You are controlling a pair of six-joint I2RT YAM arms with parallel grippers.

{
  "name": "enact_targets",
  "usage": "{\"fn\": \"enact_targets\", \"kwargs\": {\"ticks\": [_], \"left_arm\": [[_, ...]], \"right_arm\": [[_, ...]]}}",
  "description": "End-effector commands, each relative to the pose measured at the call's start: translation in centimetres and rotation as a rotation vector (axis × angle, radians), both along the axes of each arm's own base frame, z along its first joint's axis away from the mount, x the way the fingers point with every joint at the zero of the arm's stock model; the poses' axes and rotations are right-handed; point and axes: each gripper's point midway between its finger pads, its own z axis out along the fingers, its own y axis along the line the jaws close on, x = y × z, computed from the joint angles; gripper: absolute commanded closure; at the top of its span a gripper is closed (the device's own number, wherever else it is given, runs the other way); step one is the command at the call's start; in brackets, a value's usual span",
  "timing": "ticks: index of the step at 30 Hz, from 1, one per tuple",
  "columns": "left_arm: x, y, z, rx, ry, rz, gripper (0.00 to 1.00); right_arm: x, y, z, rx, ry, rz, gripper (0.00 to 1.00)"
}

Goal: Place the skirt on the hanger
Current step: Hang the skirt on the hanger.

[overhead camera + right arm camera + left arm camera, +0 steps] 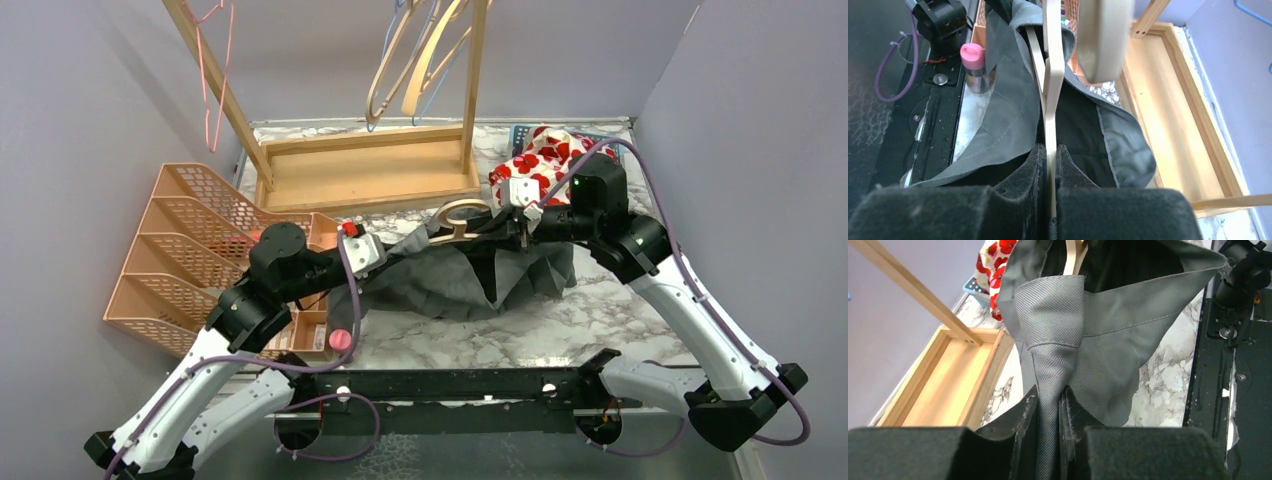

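jaws closed: left gripper [1050,405] pinches skirt [1108,340] edge, right gripper [1050,157] clamps hanger [1053,85]

I see grey skirt [470,278] bunched just in front of wooden rack [365,172], hanger [457,222] loop sticking up. L gripper [393,255] at skirt's left end, R gripper [521,228] by hanger. Floral cloth [540,157] right of rack, orange organiser [190,250] to left.

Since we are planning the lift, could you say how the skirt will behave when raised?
Probably floppy: the skirt sags in deep folds. It likely bunches rather than slips, since the left gripper pinches a gathered fold. It seems light, as the thin hanger inside it shows no bending.
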Motion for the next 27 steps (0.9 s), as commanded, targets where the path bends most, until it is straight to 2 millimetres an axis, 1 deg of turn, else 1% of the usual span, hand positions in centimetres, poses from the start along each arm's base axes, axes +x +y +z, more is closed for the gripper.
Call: {"fn": "enact_targets", "kwargs": {"ticks": [1, 4, 7, 9, 11, 14, 16, 18, 20, 24, 27], "left_arm": [[2.3, 4.1, -1.4, 0.008, 0.048, 0.292, 0.8], [2.3, 5.3, -0.9, 0.001, 0.031, 0.349, 0.73], [2.8, 6.8, -0.3, -0.022, 0.031, 0.445, 0.6], [2.7, 7.0, 0.2, -0.036, 0.028, 0.451, 0.53], [2.6, 6.9, 0.6, -0.044, 0.022, 0.446, 0.5], [2.9, 7.1, 1.6, -0.039, -0.005, 0.458, 0.44], [3.3, 7.2, 2.7, -0.045, -0.029, 0.471, 0.4], [3.5, 6.9, 4.5, -0.065, -0.053, 0.458, 0.36], [3.4, 6.1, 6.5, -0.092, -0.069, 0.419, 0.34], [2.7, 3.8, 10.3, -0.141, -0.081, 0.294, 0.34], [1.9, 2.5, 12.4, -0.167, -0.091, 0.206, 0.34]], "right_arm": [[0.1, -1.3, 4.5, 0.063, -0.121, -0.073, 0.99], [0.1, -1.6, 5.1, 0.071, -0.139, -0.088, 0.99], [0.5, -1.9, 5.9, 0.081, -0.16, -0.128, 0.99], [1.2, -2.3, 6.8, 0.101, -0.179, -0.185, 0.99], [1.6, -2.6, 7.7, 0.125, -0.197, -0.221, 0.99], [1.4, -2.8, 8.7, 0.148, -0.216, -0.23, 0.99], [1.0, -2.8, 8.9, 0.151, -0.216, -0.214, 0.99], [0.8, -2.8, 8.8, 0.148, -0.209, -0.206, 0.99], [1.2, -2.7, 8.4, 0.142, -0.194, -0.218, 0.99], [2.2, -2.2, 8.2, 0.142, -0.145, -0.237, 0.99], [2.3, -1.6, 8.3, 0.148, -0.118, -0.219, 0.99]]}}
